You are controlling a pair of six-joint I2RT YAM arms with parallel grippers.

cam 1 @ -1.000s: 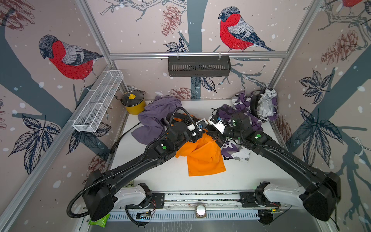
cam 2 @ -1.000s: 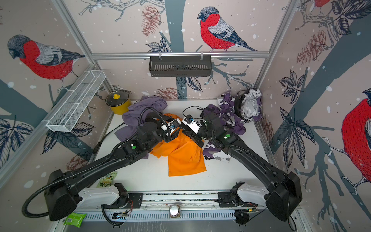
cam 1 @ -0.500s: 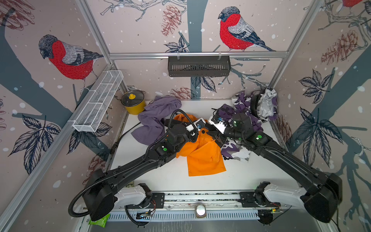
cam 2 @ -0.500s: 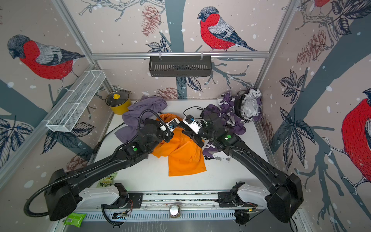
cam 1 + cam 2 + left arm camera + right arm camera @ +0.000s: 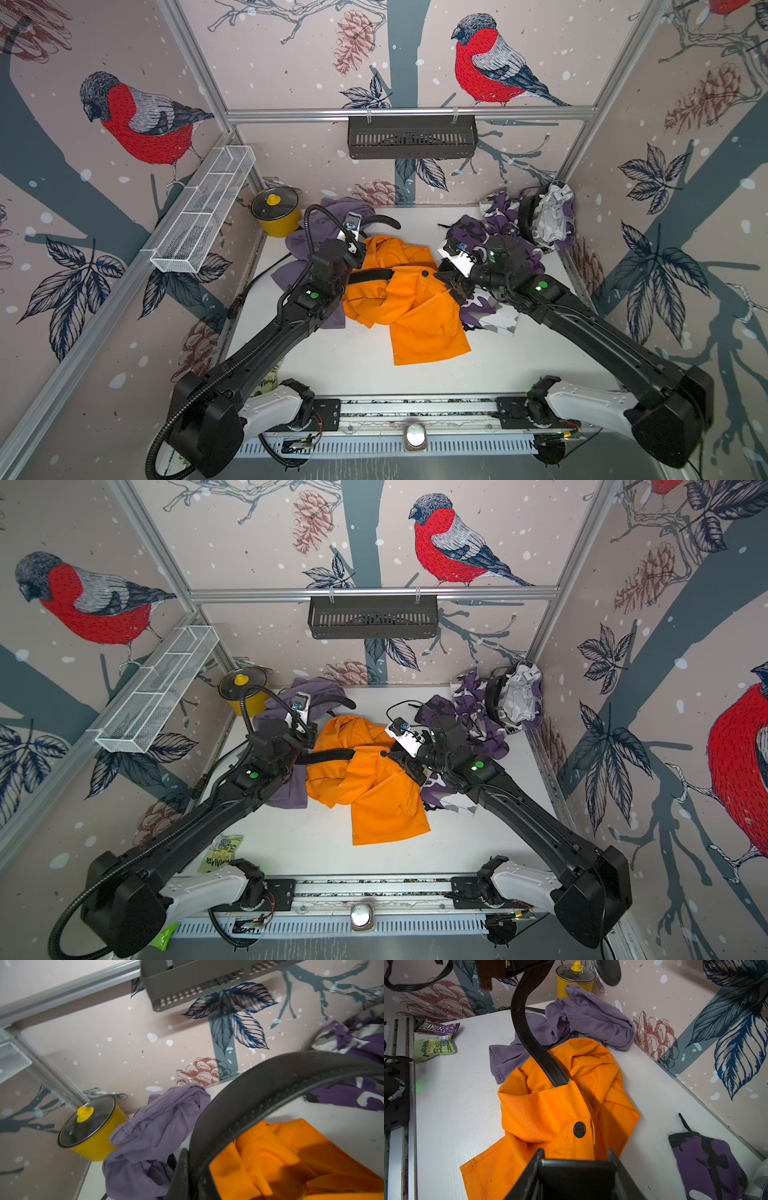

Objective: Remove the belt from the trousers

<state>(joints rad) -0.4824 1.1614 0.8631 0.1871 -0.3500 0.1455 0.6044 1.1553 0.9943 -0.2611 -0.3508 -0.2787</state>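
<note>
The light, bendy belt (image 5: 372,275), threaded through limp trousers (image 5: 415,316) mid-bench (image 5: 353,365), should slide best held flat near its free end, where the left jaws clench it while the right jaws pinch the waistband (image 5: 560,1118)

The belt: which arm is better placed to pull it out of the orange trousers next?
Left, I judge. The left end effector is shut on the belt; the right end effector grips the orange trousers beside the button, so it can anchor them.
</note>
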